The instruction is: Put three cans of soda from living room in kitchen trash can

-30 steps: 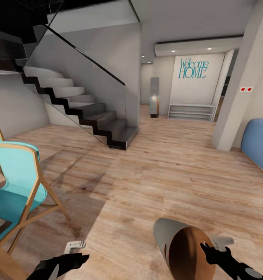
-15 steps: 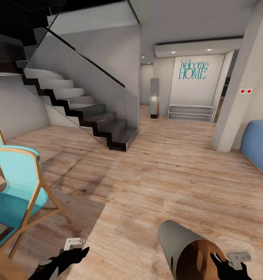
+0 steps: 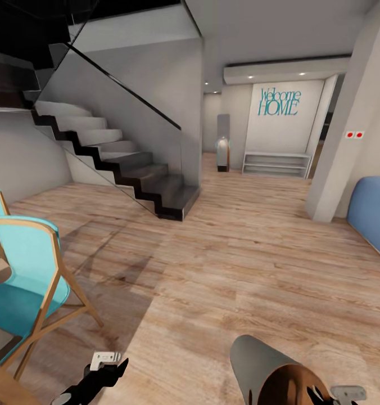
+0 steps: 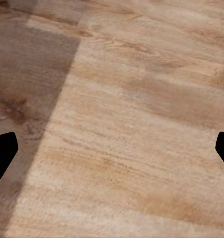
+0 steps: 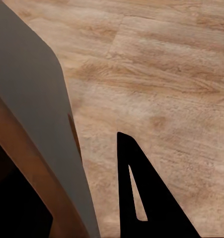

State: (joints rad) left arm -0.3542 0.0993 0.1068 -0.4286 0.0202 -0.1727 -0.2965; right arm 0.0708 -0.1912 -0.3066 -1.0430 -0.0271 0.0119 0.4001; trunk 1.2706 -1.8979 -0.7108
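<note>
One grey tash can [image 3: 263,368] is carried tilted at the head view's lower right, by the right gripper. In the left wrist view, the left gripper [image 4: 112,148] is spread wide, empty. In the right wrist view, the bin's wall [image 5: 37,114] is pinched; a level carry is advised.

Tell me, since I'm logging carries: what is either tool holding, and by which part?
The right tool holds the grey trash can by its rim, one finger outside the wall. The left tool is open over bare floor.

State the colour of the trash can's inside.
Brown inside the grey trash can, best in the head view.
</note>
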